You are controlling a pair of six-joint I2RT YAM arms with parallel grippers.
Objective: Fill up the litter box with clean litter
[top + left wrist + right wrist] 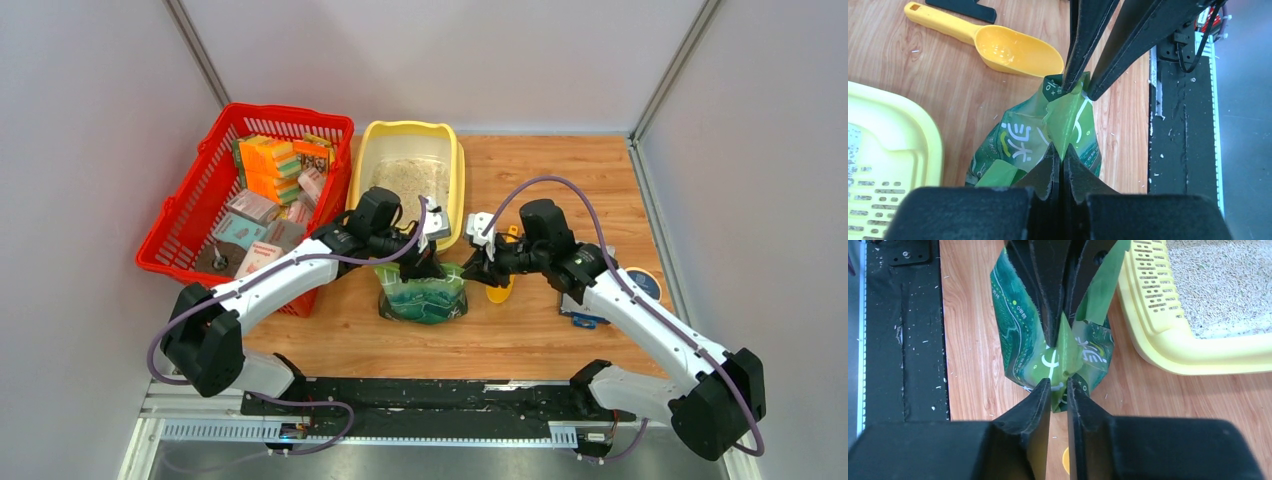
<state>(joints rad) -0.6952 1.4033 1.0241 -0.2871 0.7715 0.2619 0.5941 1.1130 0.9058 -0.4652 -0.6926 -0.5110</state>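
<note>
The left gripper [1063,152] is clenching the pouch [1018,145] by its top edge; the right gripper [1059,385] is sitting slightly parted around that edge, not pinching. The box [455,170], with litter [410,180] lying inside, is sitting at 12 o'clock from the pouch. My read: the right should be regripping firmly before lifting and tipping the mouth over the box.

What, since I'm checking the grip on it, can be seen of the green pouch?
The green pouch is glossy printed film, dark and light green with white characters. It stands upright on the wooden table, just before the litter box's near end, beside a yellow scoop. Its top is pinched into a narrow creased fold. The left gripper is shut on that fold; the right gripper has its jaws slightly apart around the other end.
</note>
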